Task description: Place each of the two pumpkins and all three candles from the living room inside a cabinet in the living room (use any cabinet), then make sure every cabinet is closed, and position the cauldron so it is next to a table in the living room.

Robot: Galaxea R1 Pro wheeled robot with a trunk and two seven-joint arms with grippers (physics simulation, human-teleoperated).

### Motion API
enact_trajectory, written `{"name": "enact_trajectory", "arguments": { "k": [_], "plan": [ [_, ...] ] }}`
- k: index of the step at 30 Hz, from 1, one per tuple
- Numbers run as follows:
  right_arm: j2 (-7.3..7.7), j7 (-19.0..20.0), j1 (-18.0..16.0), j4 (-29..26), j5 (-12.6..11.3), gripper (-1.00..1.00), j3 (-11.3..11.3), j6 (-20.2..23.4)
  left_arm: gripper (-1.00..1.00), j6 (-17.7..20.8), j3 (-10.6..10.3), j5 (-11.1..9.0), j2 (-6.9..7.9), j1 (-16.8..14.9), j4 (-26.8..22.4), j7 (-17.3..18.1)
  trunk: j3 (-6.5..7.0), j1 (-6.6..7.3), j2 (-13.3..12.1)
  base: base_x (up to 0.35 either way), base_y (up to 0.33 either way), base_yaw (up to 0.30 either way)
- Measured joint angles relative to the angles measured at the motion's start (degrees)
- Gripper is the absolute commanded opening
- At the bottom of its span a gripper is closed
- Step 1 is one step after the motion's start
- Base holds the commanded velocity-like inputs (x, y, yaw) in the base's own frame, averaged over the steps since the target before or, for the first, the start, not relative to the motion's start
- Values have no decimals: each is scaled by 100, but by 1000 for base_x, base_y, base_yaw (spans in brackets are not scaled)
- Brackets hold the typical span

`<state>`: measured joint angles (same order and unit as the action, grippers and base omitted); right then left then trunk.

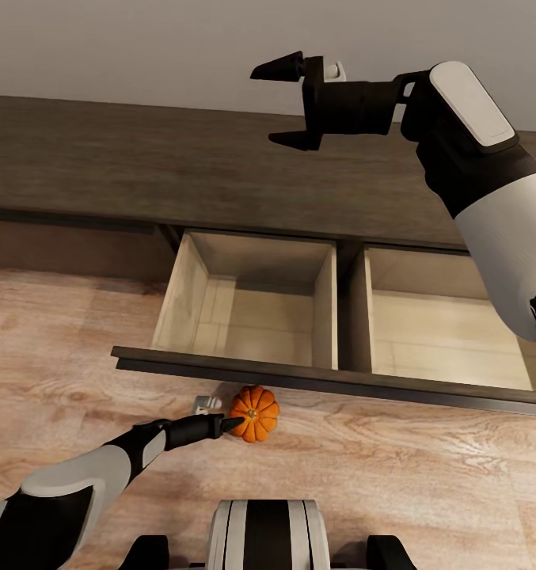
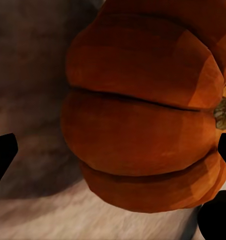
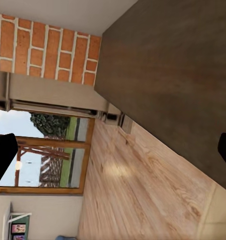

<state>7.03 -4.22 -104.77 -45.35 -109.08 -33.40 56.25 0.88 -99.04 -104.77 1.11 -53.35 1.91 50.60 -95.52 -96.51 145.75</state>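
One orange ribbed pumpkin (image 1: 254, 413) lies on the wood floor just in front of the cabinet's (image 1: 141, 166) pulled-out drawer front (image 1: 299, 378). My left gripper (image 1: 224, 423) is low at the pumpkin's left side, open. In the left wrist view the pumpkin (image 2: 143, 125) sits close between the two spread fingertips (image 2: 2, 157) of the gripper (image 2: 113, 155). Both pale drawer compartments (image 1: 260, 317) are open and hold nothing. My right gripper (image 1: 266, 105) hangs high over the dark cabinet top, open and empty; the right wrist view looks between its fingers (image 3: 113, 155) along the cabinet top (image 3: 178, 80).
The open drawer front juts out over the floor between me and the cabinet. My base (image 1: 268, 530) stands right behind the pumpkin. Along the floor (image 3: 133, 190) the right wrist view shows a brick wall (image 3: 42, 45) and a window (image 3: 42, 150).
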Motion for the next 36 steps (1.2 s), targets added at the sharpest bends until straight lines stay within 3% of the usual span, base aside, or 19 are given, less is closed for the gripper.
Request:
{"name": "enact_trajectory", "arguments": {
  "k": [26,36],
  "plan": [
    [0,-16,0,7,11,100,-8,0,100,0,17,-17,-14,0,-6,-44,0,0,0,0,0,0],
    [-23,-364,0,4,-22,100,0,-1,100,0,17,-17,-14,0,-6,-50,21,0,0,0,0,-68]
  ]
}}
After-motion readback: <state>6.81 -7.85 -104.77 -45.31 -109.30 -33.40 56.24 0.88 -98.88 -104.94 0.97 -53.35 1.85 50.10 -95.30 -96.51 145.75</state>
